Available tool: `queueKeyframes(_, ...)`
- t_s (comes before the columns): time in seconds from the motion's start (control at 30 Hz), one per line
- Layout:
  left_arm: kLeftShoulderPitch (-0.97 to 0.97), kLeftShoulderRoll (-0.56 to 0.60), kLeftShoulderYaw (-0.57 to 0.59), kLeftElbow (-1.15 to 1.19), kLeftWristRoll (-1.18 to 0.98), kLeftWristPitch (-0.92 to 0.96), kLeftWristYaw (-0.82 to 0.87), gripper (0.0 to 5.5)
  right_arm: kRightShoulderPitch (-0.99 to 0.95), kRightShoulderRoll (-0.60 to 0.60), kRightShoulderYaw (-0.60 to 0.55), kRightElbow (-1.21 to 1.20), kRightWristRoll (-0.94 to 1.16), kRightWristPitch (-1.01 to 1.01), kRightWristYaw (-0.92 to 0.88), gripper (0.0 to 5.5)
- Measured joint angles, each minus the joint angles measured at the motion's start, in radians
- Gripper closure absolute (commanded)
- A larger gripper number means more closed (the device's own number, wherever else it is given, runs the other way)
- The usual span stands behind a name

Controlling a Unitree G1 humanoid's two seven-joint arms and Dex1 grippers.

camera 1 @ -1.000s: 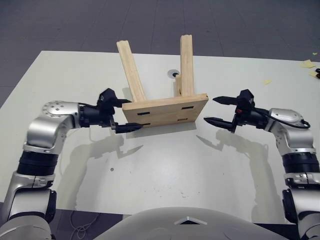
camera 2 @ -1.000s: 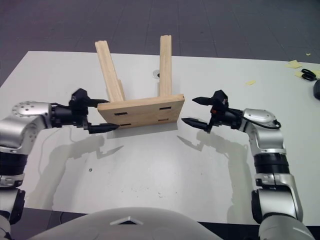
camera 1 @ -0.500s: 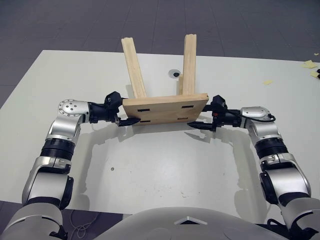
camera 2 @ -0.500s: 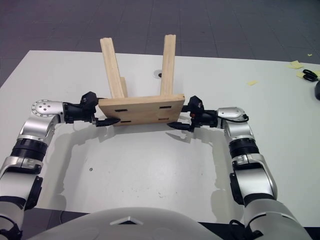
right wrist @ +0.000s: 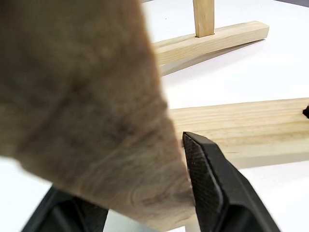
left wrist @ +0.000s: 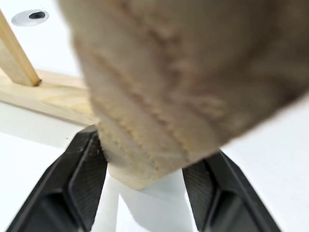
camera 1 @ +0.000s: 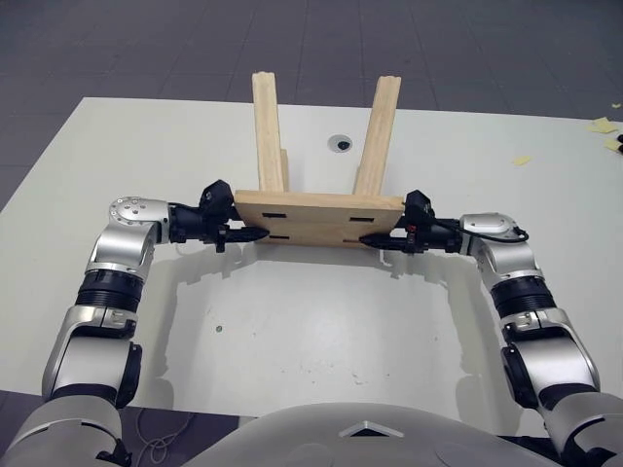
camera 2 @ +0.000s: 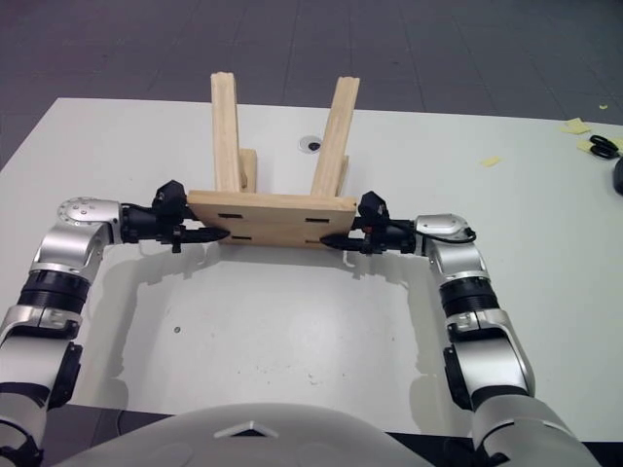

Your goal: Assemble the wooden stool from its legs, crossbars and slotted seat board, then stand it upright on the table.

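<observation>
The stool (camera 1: 321, 185) is assembled and sits at the far middle of the desk (camera 1: 311, 341). Its slotted seat board (camera 1: 319, 216) faces the robot, and two legs (camera 1: 267, 131) slant up and away behind it. Whether the board's lower edge rests on the desk cannot be told. The left hand (camera 1: 251, 233) is clamped on the board's left end, and the wrist view shows its ribbed fingers (left wrist: 82, 179) on either side of the corner. The right hand (camera 1: 375, 238) is clamped likewise on the right end, with one pad (right wrist: 212, 183) hard against the edge. In my judgement the piece is rigid, light softwood, with smooth, somewhat slippery faces. The slot joints appear to be the weak point, and a twist between the two holds could loosen a leg or the crossbar (right wrist: 212, 41). The board's opposite ends are the soundest places to grip, provided both arms turn it evenly. No label, brand or writing is legible on the wood. A round grommet (camera 1: 339, 143) lies in the desk between the stool's legs, and yellow scraps (camera 1: 599, 125) lie at its far right edge.
</observation>
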Motion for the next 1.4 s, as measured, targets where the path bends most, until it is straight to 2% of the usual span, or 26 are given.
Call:
queueKeyframes(0.2,-0.012,0.065,0.045,-0.202,-0.102,0.275,-0.042,3.37,0.061,-0.081,-0.089,-0.269,0.179,0.36,-0.009,3.44)
queueKeyframes(0.33,-0.035,0.076,0.119,-0.28,-0.214,0.435,-0.038,3.39,0.097,-0.135,-0.168,-0.379,0.41,0.534,-0.089,3.47)
queueKeyframes(0.57,-0.12,0.036,0.255,-0.287,-0.312,0.669,0.029,3.39,0.149,-0.156,-0.216,-0.458,0.846,0.516,-0.421,3.51)
queueKeyframes(0.77,-0.23,-0.136,0.449,-0.266,-0.389,0.867,0.25,3.39,0.183,-0.053,-0.269,-0.55,1.224,0.411,-0.864,3.55)
queueKeyframes(0.8,-0.253,-0.179,0.488,-0.26,-0.397,0.894,0.308,3.03,0.183,-0.027,-0.276,-0.566,1.281,0.384,-0.951,3.22)
queueKeyframes(0.87,-0.308,-0.255,0.558,-0.24,-0.404,0.916,0.461,2.73,0.183,0.021,-0.282,-0.602,1.358,0.341,-1.113,2.95)
queueKeyframes(0.97,-0.385,-0.34,0.649,-0.179,-0.403,0.918,0.696,2.22,0.163,0.083,-0.297,-0.651,1.405,0.289,-1.293,2.47)
queueKeyframes(1.07,-0.502,-0.413,0.817,-0.069,-0.443,0.828,0.959,1.71,0.115,0.121,-0.353,-0.649,1.409,0.236,-1.456,1.98)
queueKeyframes(1.1,-0.541,-0.426,0.881,-0.043,-0.474,0.772,1.034,1.47,0.091,0.13,-0.39,-0.629,1.396,0.212,-1.481,1.74)
queueKeyframes(1.17,-0.566,-0.422,0.926,-0.046,-0.508,0.688,1.084,1.15,0.037,0.122,-0.471,-0.624,1.365,0.148,-1.471,1.43)
queueKeyframes(1.27,-0.512,-0.412,0.885,-0.106,-0.437,0.497,1.119,0.67,0.012,0.118,-0.507,-0.632,1.245,0.098,-1.436,0.97)
queueKeyframes(1.4,-0.361,-0.351,0.755,-0.172,-0.215,0.21,1.123,0.1,0.066,0.117,-0.48,-0.636,0.879,-0.031,-1.432,0.29)
